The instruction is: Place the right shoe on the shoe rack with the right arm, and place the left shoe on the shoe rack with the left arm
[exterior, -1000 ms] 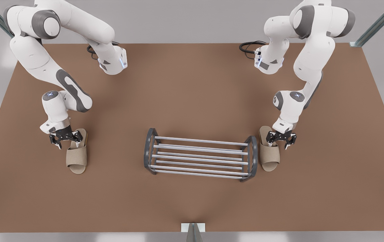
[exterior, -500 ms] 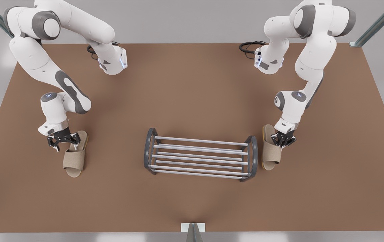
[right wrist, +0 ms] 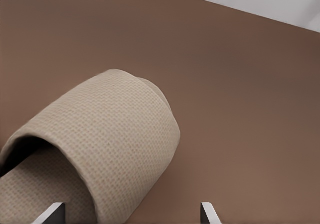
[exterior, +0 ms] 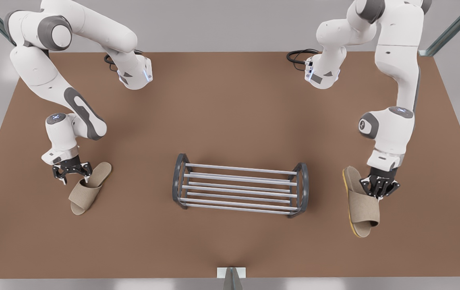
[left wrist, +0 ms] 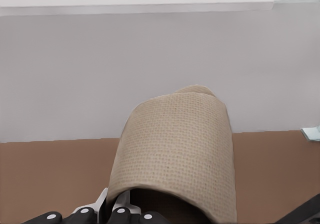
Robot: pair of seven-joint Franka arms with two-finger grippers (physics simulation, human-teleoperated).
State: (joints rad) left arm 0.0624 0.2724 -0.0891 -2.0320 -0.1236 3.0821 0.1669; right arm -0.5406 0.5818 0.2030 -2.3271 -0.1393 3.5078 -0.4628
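Left gripper [exterior: 380,188], on the front view's right, is clamped on the left shoe [exterior: 362,209] at its strap; I see that shoe tilted, its yellow sole edge showing, apart from the shoe rack [exterior: 240,186]; right gripper [exterior: 71,170], on the front view's left, has its fingers spread above the heel end of the right shoe [exterior: 90,186], which lies angled on the table [exterior: 230,117].

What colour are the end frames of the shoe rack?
Dark grey, with pale grey bars between them; the shoe rack shows best in the front view.
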